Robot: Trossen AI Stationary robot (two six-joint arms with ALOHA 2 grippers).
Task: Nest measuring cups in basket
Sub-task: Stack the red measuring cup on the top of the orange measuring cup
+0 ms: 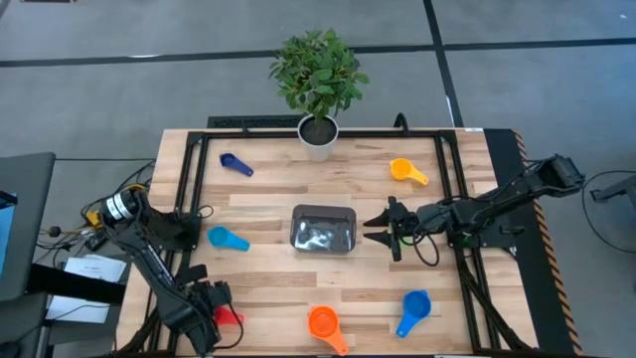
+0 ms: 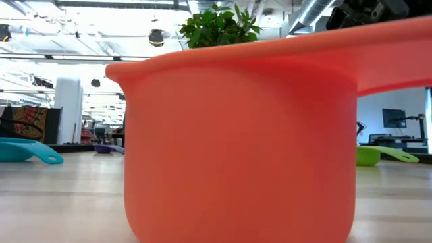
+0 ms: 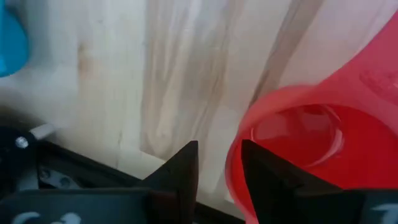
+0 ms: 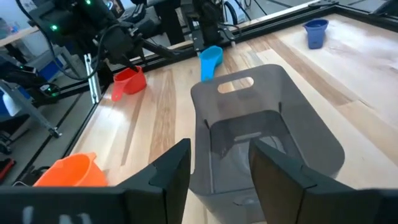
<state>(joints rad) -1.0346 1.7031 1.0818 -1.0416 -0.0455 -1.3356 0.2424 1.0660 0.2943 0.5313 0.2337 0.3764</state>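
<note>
The dark grey basket (image 1: 323, 229) (image 4: 261, 124) sits flat at the table's middle. My right gripper (image 1: 376, 230) (image 4: 217, 162) is open and level at the basket's right end, a small gap away. My left gripper (image 1: 219, 303) (image 3: 217, 162) is open at the near left corner, over the red cup (image 1: 231, 316) (image 3: 311, 143). Loose on the wood lie a light blue cup (image 1: 227, 239), a dark blue cup (image 1: 236, 164), a yellow cup (image 1: 405, 171), an orange cup (image 1: 328, 325) (image 2: 236, 142) and a blue cup (image 1: 412, 310). My left gripper has the red cup's rim wall (image 3: 235, 163) between its open fingers, one finger over the bowl and one outside. Whether either finger touches the wall I cannot tell. The cup stands upright on the table.
A white pot with a green plant (image 1: 318, 134) stands at the far edge, behind the basket. A black frame (image 1: 189, 179) runs along the table's left, far and right sides. The orange cup fills most of the low view. Bare wood lies between the basket and the near-edge cups.
</note>
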